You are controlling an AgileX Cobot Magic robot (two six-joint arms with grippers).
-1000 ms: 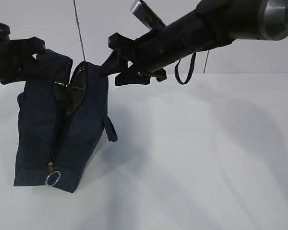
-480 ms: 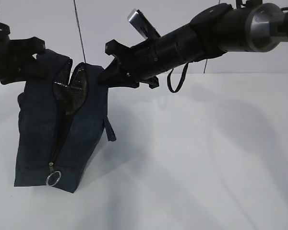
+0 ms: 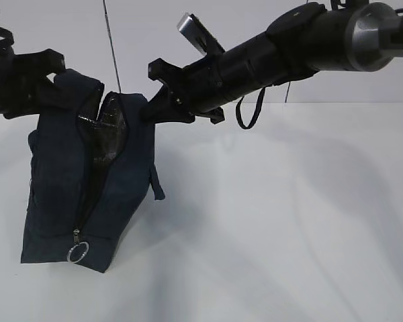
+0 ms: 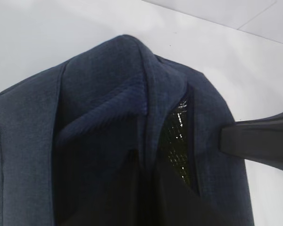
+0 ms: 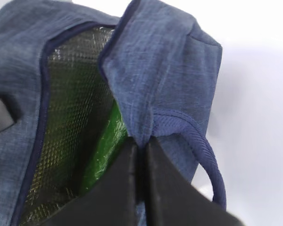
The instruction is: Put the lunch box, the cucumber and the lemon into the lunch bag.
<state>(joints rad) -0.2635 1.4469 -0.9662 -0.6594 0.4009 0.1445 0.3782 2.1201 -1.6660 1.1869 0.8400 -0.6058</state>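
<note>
Bag [image 3: 80, 181] no higher, right gripper [image 5: 139, 155] clamped on.

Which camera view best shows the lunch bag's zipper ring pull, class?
The exterior view: the silver ring pull hangs in plain sight near the bottom of the lunch bag, below the open zipper. The left wrist and right wrist views show only the bag's upper fabric and lining, with no ring pull.

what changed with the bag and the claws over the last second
The right claw moved down a little and pinched in closer on the bag's right rim, narrowing the opening. The bag stayed at about the same height and its base shifted slightly. The left claw kept its grip on the left rim, the zip stayed open with the ring pull low, and the table is unchanged.
</note>
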